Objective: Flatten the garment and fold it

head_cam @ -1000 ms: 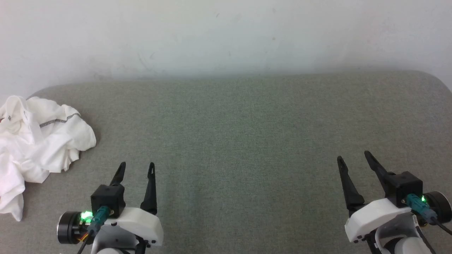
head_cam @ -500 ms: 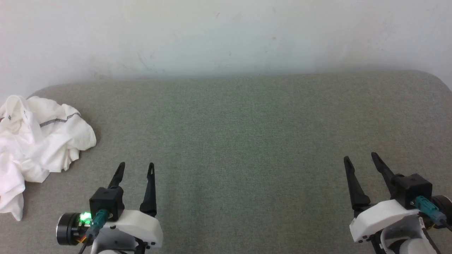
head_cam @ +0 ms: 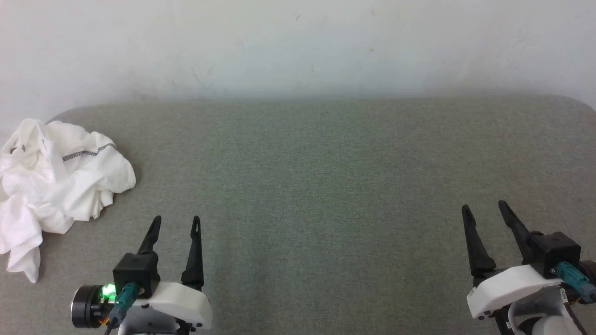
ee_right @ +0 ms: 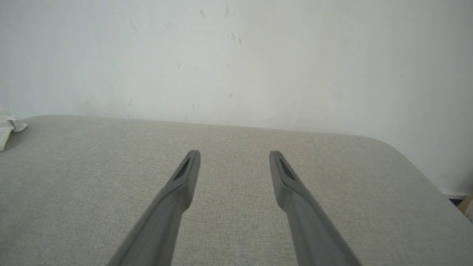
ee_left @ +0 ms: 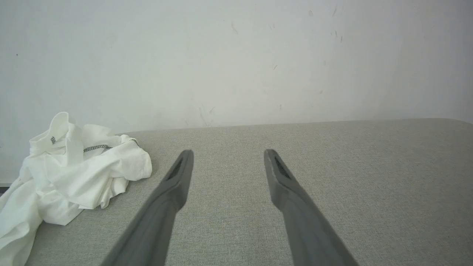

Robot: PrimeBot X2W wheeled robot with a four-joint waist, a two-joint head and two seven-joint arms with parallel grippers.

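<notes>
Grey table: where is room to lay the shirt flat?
The table is bare from the garment at its left end rightward, between the wall and left gripper and right gripper. Only that left end is crowded.

Black tapered fingers, white wrist shells

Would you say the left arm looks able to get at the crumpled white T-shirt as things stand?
Probably yes: the T-shirt lies on the grey surface just left of the open left tool, with nothing between them.
</notes>
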